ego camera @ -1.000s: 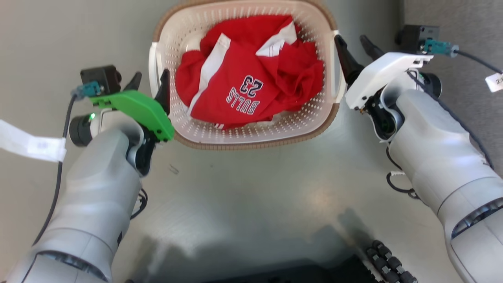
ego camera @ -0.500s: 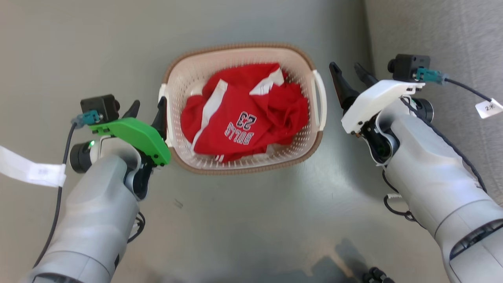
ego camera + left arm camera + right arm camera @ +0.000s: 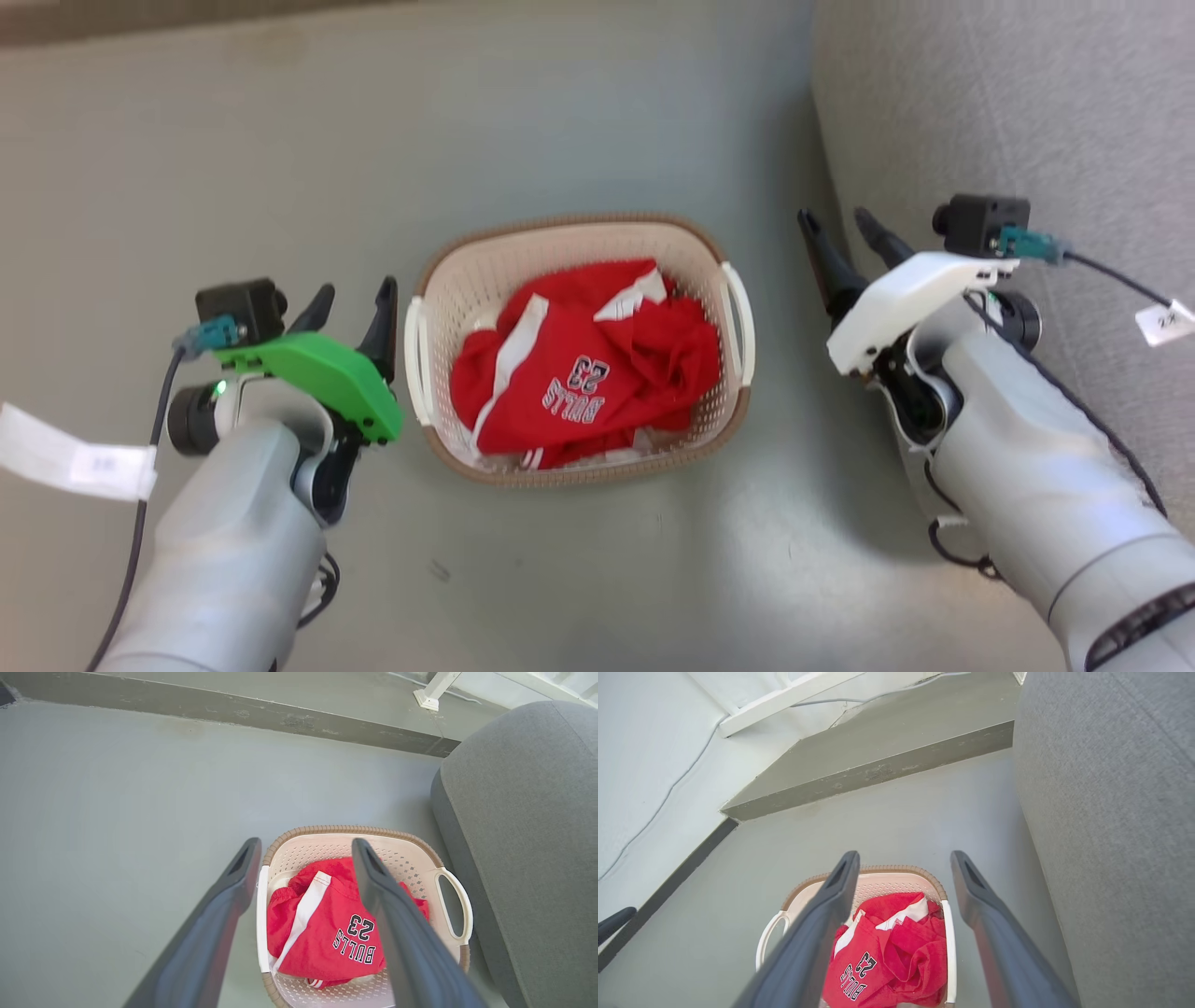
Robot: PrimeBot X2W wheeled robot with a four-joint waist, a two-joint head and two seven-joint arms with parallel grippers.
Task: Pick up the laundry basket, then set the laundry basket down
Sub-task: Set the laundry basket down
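The laundry basket [image 3: 579, 222] stands on the grey floor, cream-white and perforated, with a brown rim and a white handle [image 3: 742, 322] on each side. A red jersey [image 3: 588, 383] marked "BULLS 23" lies crumpled inside. My left gripper [image 3: 357, 287] is open just left of the basket, a small gap from the left handle [image 3: 414, 359]. My right gripper [image 3: 831, 219] is open to the right, clearly apart from the basket. The left wrist view has the basket [image 3: 350, 829] below the open left gripper [image 3: 306, 842]. The right wrist view has the basket [image 3: 896, 869] below the open right gripper [image 3: 904, 855].
A grey upholstered seat [image 3: 1008, 112] rises close to the basket's right side, next to my right arm. A low grey step [image 3: 233, 709] runs along the far side of the floor. A white tag [image 3: 75, 457] hangs from my left wrist cable.
The head camera has risen, so the basket looks smaller and lower in the picture. Both open grippers, earlier close against the side handles, now stand farther from them.
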